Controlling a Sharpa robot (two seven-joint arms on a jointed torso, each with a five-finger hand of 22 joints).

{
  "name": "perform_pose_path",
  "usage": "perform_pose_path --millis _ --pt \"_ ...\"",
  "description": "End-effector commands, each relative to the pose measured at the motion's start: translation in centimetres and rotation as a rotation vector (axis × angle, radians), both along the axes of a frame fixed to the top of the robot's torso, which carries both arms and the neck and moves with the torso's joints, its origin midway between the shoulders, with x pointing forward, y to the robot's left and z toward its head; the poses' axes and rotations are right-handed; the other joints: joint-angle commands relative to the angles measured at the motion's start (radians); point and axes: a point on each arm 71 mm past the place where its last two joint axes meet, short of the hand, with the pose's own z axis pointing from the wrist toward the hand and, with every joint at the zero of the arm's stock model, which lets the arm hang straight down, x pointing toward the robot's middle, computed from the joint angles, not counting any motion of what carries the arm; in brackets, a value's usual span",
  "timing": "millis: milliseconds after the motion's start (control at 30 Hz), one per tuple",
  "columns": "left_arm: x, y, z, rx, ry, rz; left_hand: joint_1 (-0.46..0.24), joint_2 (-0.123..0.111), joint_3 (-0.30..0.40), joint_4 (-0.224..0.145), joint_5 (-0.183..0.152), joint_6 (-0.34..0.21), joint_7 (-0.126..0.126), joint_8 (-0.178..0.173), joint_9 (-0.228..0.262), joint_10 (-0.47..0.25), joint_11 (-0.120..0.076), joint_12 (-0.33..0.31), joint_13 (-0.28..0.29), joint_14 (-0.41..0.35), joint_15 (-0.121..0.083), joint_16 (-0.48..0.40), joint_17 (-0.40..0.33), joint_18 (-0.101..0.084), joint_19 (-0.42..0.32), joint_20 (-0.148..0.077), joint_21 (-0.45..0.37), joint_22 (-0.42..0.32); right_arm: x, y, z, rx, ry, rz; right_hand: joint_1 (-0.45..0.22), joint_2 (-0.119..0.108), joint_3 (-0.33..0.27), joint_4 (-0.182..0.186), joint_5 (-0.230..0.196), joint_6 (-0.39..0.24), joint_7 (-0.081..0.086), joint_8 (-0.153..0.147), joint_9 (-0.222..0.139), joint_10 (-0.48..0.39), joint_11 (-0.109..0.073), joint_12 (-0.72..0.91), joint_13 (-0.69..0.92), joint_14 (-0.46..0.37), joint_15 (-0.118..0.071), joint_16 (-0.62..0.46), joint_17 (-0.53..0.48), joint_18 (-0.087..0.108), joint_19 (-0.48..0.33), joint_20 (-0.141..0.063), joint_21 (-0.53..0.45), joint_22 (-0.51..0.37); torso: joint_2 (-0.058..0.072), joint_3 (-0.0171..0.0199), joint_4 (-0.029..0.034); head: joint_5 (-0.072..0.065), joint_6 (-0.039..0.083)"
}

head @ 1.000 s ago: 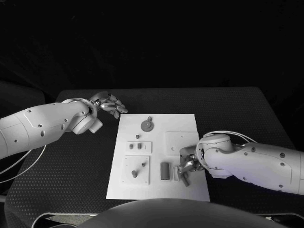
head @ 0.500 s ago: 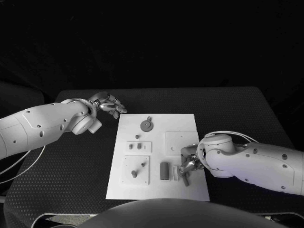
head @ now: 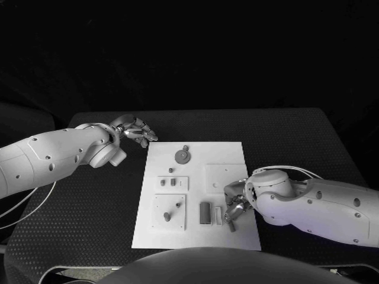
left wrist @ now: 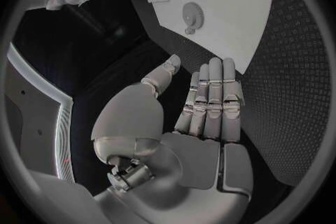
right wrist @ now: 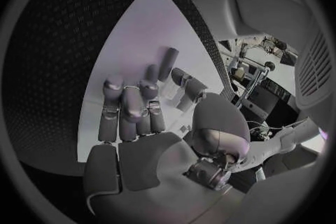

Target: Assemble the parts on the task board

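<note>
White task board [head: 228,154] lies mid-counter. The right hand [head: 235,204] reaches for a small grey peg [head: 231,223] at the board's near right, beside a grey block [head: 206,213]. Judged best: lower the hand slowly and upright. The left hand [head: 135,129] hovers far left, fingers [left wrist: 213,89] straight, empty. The peg's target slot is hidden.
</note>
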Motion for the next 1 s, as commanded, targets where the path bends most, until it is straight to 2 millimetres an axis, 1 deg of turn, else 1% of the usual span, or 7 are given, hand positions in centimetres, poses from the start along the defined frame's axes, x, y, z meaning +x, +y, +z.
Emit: perform_pose_path --millis 33,167,233,567,667,833,1000 --pt "0.0 -0.2 0.0 -0.002 0.004 -0.016 -0.012 0.0 0.004 0.003 0.005 -0.008 -0.001 -0.001 0.001 -0.008 -0.002 -0.001 -0.001 0.009 0.0 -0.006 0.002 0.011 0.002 0.006 -0.005 0.002 0.1 -0.7 -0.4 -0.1 -0.052 0.043 0.002 -0.016 0.001 0.013 -0.003 -0.057 0.051 -0.015 -0.001 -0.01 -0.001 -0.003 0.001 -0.011 0.0 -0.006 -0.001 0.018 -0.007 0.001 -0.003 -0.001 0.0 0.0001 0.0002 0.0 0.0" --pt "0.0 -0.2 0.0 -0.002 0.005 -0.016 -0.012 0.0 0.004 0.003 0.004 -0.008 -0.001 -0.001 0.001 -0.008 -0.002 -0.001 -0.001 0.009 0.0 -0.006 0.002 0.011 0.002 0.006 -0.005 0.002 0.1 -0.7 -0.4 -0.108 -0.062 0.051 -0.003 -0.034 0.002 0.042 -0.003 -0.06 0.051 -0.013 -0.001 -0.013 -0.001 -0.001 0.002 -0.013 0.001 -0.004 0.0 0.018 -0.007 0.002 -0.003 -0.002 0.0 0.0004 0.0004 -0.001 0.0" --pt "0.0 -0.2 0.0 -0.001 0.005 -0.015 -0.012 0.0 0.004 0.003 0.004 -0.008 -0.001 -0.001 0.001 -0.008 -0.002 -0.001 -0.001 0.009 0.0 -0.006 0.002 0.011 0.002 0.006 -0.005 0.002 0.0 -0.7 -0.4 -0.109 -0.062 0.052 -0.008 -0.039 0.002 0.058 -0.004 -0.06 0.051 -0.011 -0.001 -0.014 -0.001 0.0 0.003 -0.012 0.0 -0.003 0.003 0.018 -0.007 0.002 -0.003 -0.002 0.0 0.0 0.0008 -0.001 0.0" --pt "0.0 -0.2 0.0 0.0 0.006 -0.017 -0.012 0.001 0.005 0.003 0.005 -0.008 -0.001 -0.001 0.001 -0.008 -0.002 -0.001 -0.001 0.01 0.0 -0.007 0.003 0.011 0.002 0.006 -0.005 0.002 -0.7 -0.2 -0.4 -0.101 -0.043 0.072 -0.014 -0.045 0.002 0.079 -0.004 -0.057 0.049 -0.005 0.001 -0.013 -0.003 0.002 0.003 -0.008 -0.001 0.0 0.006 0.018 -0.006 0.001 -0.001 -0.001 0.0 0.0 0.0008 -0.002 0.0" --pt "0.0 -0.2 0.0 0.0 0.007 -0.017 -0.012 0.001 0.005 0.003 0.004 -0.008 -0.001 -0.001 0.001 -0.008 -0.002 -0.001 -0.001 0.01 0.0 -0.007 0.003 0.011 0.002 0.006 -0.005 0.002 -0.8 -0.4 -0.4 -0.1 -0.039 0.07 -0.018 -0.049 0.001 0.093 -0.004 -0.045 0.045 0.005 0.007 -0.012 -0.007 0.003 0.003 -0.007 -0.003 0.001 0.008 0.018 -0.006 0.0 -0.001 -0.001 0.0 0.0 0.0008 -0.003 0.0" --pt "0.0 -0.2 0.0 0.0 0.007 -0.018 -0.012 0.001 0.005 0.003 0.004 -0.008 -0.001 -0.001 0.001 -0.008 -0.002 -0.001 0.0 0.01 0.0 -0.007 0.004 0.011 0.002 0.006 -0.005 0.002 -1.1 -0.2 -0.4 -0.096 -0.023 0.074 -0.032 -0.049 -0.002 0.113 -0.004 -0.043 0.042 0.012 0.013 -0.01 -0.01 0.004 0.002 0.0 -0.006 0.005 0.016 0.018 -0.005 -0.001 0.001 -0.001 0.0 -0.0004 0.0007 -0.002 0.0" --pt "0.0 -0.2 0.0 0.0 0.008 -0.019 -0.012 0.001 0.005 0.003 0.005 -0.008 -0.001 -0.001 0.001 -0.008 -0.002 -0.001 0.0 0.01 0.0 -0.008 0.004 0.011 0.002 0.006 -0.005 0.002 -1.3 -0.1 -0.4 -0.099 -0.004 0.08 -0.038 -0.05 -0.003 0.117 -0.004 -0.043 0.041 0.014 0.015 -0.008 -0.011 0.004 0.002 0.002 -0.007 0.006 0.018 0.018 -0.005 -0.002 0.002 0.0 0.0 -0.0004 0.0011 -0.003 0.0"
